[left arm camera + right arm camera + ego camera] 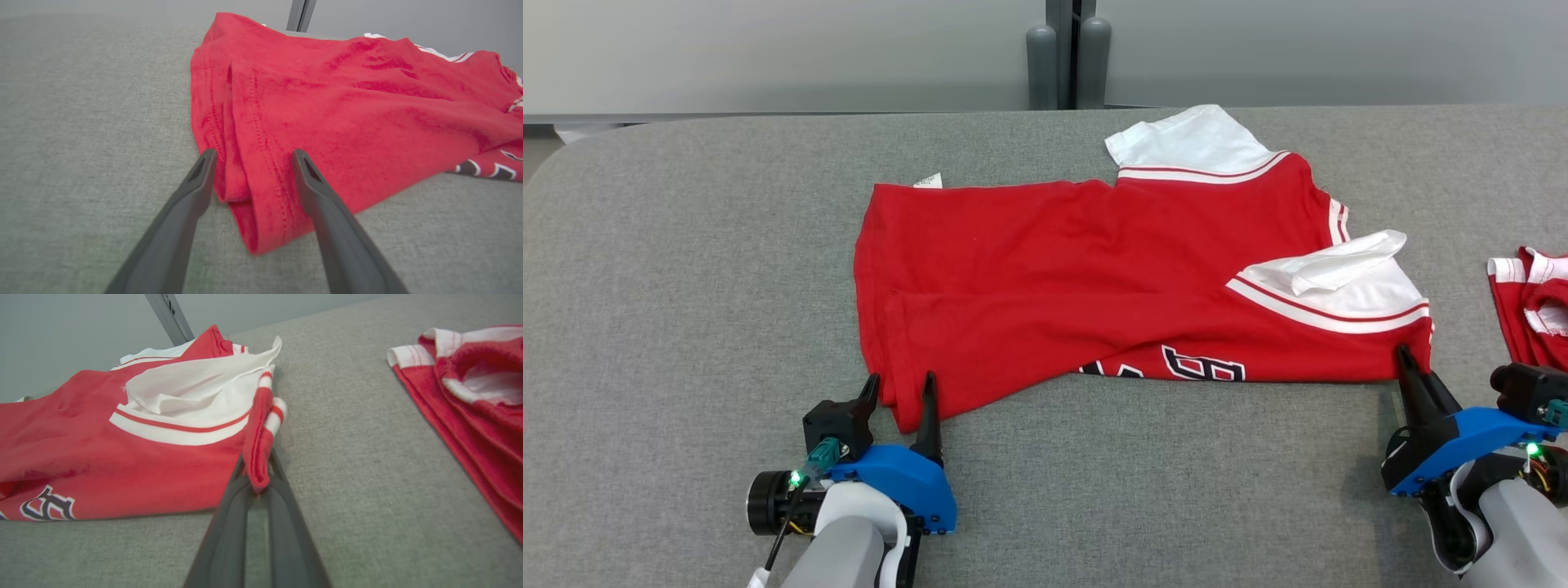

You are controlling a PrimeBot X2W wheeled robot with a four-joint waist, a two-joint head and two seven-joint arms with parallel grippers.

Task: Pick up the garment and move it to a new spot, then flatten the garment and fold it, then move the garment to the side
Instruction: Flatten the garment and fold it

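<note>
where it lies spread across the middle of the grey padded surface (686, 286), the garment (1045, 278) is seen to be a red jersey w/ white sleeves, each sleeve edged by white-and-red stripes. it is laid sideways: hem toward the robot's left, sleeves toward the right. the body is creased and partly folded over on itself, a near flap overlapping the rest, and dark, white-outlined lettering (1201, 365) is half shown along the near edge. a small white label (928, 180) pokes out at the far hem corner. the near sleeve is rumpled, its white cloth turned up.

the near hem corner is straddled by the left gripper (901, 377). its fingers are spread wide apart, one just beside the hem edge and the other over the red cloth, and nothing is clamped. the near right corner, below the sleeve, is pinched by the right gripper (1406, 355). its fingers are pressed together on a bunched fold of red cloth w/ striped trim, as shown close up in the right wrist view.

a second jersey (1531, 302), also red and white, is seen bundled at the right edge, apart from the first.

the surface is covered in grey woven fabric, flat, w/ a rounded far-left corner. behind it, pale grey wall panels are split by a dark vertical post (1068, 53) approx. at centre, flanked by two rounded grey uprights.
</note>
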